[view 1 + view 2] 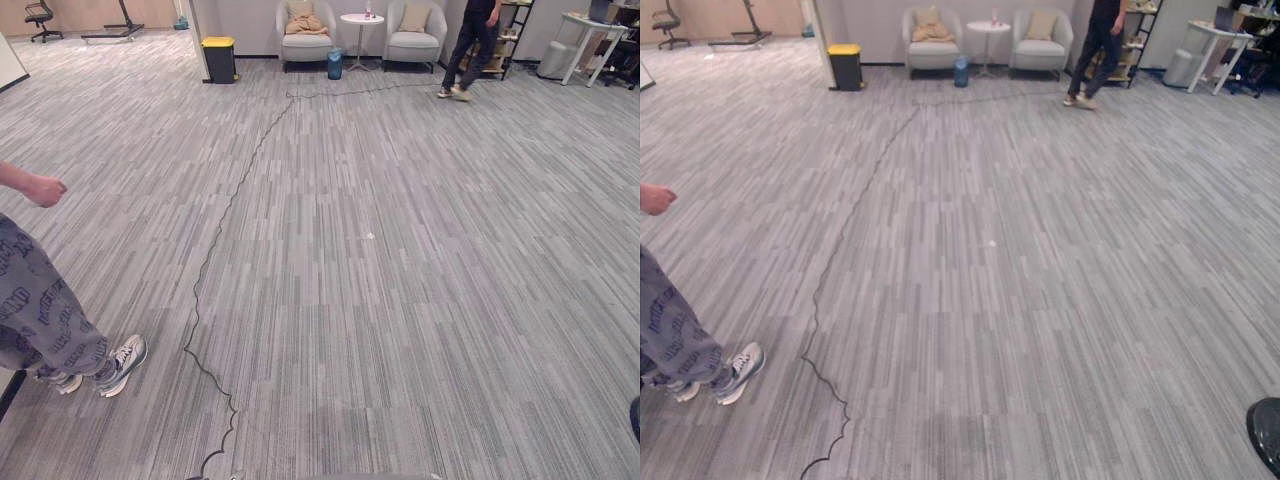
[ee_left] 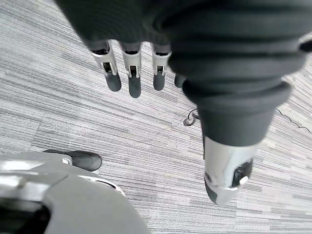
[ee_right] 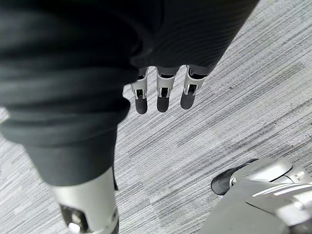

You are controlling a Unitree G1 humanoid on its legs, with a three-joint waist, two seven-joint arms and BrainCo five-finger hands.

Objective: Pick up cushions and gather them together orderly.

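Far from the job: my left hand point(image 2: 134, 73) and right hand point(image 3: 164, 95) hang empty, fingers straight, over the grey striped carpet floor point(image 1: 400, 300). The beige fabric cushions point(image 1: 303, 20) rest far ahead of both on pale grey armchairs point(image 1: 307, 43), so I judge walking comes first.

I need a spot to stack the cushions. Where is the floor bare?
The carpet is bare from the near person on the left across to the right edge. Crowded along the far wall: bin, armchairs, table, second person.
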